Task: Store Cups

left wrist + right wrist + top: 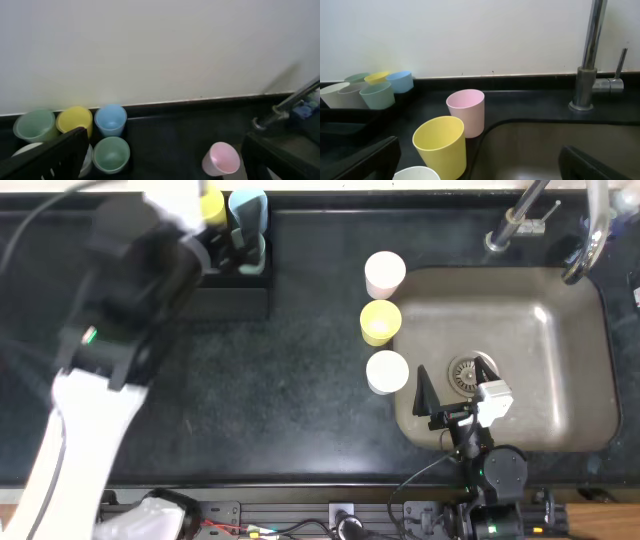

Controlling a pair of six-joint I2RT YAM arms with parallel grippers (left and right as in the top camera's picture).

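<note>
**A:** What is hard to make out here?

**B:** From above, the left arm (110, 330) is a big blur and it covers most of the black holder (235, 290). Of the stored cups, only the stored yellow cup (212, 205), the stored blue cup (247, 215) and a stored green cup look out beside the arm. In the right wrist view the white cup (417, 174) is cut by the edge, so only its rim shows. In the left wrist view one pale cup in the holder is half hidden behind a finger.

**A:** And the tools?

**B:** The left tool (162, 155) is high above the holder, its fingers spread wide with nothing between them. The right tool (432, 405) is over the sink (560, 380), near the drain. It is also wide and it holds nothing.

**A:** What else is around?

**B:** A faucet (587, 55) stands behind the sink, on the dark tabletop (300, 410). A pale wall is behind everything.

**A:** Where are the loose cups?

**B:** Three cups stand in a row on the tabletop, just beside the sink's edge on the holder's side. The pink cup (385, 273) is nearest the wall, the yellow cup (380, 322) is in the middle, and the white one is nearest the arm bases. The yellow cup stands very close to the other two. I cannot tell if they touch.

**A:** How do they point?

**B:** All three are upright, mouth up, with the long axis vertical. The cups in the holder also have their mouths up.
</note>
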